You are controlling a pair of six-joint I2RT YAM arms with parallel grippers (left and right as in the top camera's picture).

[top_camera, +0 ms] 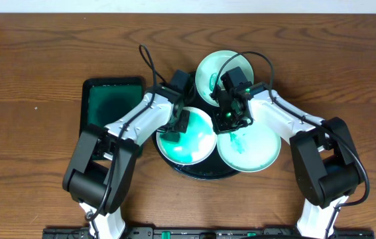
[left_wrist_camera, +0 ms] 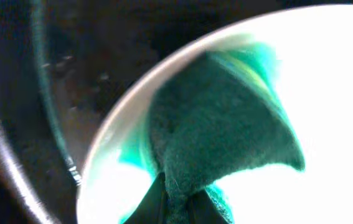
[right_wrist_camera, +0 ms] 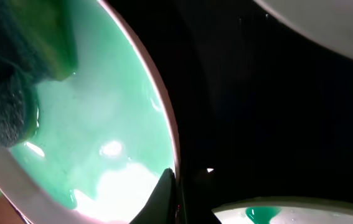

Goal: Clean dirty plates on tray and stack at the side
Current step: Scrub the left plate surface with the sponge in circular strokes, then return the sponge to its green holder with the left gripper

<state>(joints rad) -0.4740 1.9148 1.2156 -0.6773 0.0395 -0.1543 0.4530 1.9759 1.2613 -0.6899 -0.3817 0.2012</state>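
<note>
We're mid-scrub on middle plate [top_camera: 197,146]: left fingers [left_wrist_camera: 151,204] clamp sponge [left_wrist_camera: 220,124], right fingers [right_wrist_camera: 161,199] seem pinched on rim; next, sweep across.

1. Left arm [top_camera: 134,119] and right arm [top_camera: 279,113] are wearing white shells.
2. Chunky black joints [top_camera: 95,174] are bulging at the elbows.
3. Black cables [top_camera: 149,63] are looping off both wrists.
4. A green light [top_camera: 226,115] is glowing on the right.

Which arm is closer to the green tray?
Left. The left gripper holds a sponge on the plate beside the green tray; the right gripper is at that plate's far rim.
</note>
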